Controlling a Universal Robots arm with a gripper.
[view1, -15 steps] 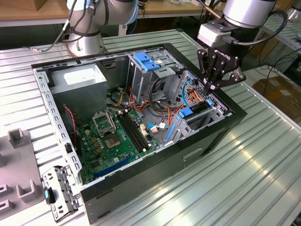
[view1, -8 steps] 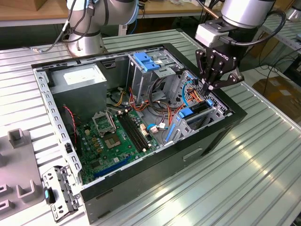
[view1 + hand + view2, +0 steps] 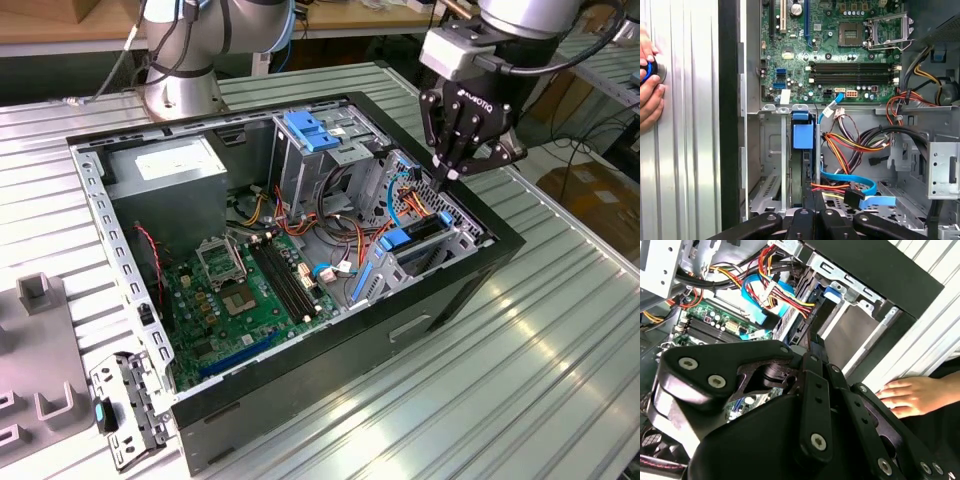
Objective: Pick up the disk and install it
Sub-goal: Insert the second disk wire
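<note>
In the exterior view we see the gripper with its fingers drawn together to a point, nothing visibly between them, hovering over the middle of the computer case's right-hand edge, just above the drive cage. The disk appears already seated there, its blue bracket upright in the cage. The case also holds a green motherboard, a grey power supply and bundles of cables. We judge the loose wires the main hazard: they lie close by the fingertips, and any sideways motion could snag them.

In the second wrist view the gripper's black linkages are folded inward; a person's hand rests on the table beside the case, near enough to be struck if the arm swings outward.

In the first wrist view the disk's blue bracket stands in its slot, with a blue data cable and coloured power leads beside it, and a hand on a knob at the table
</note>
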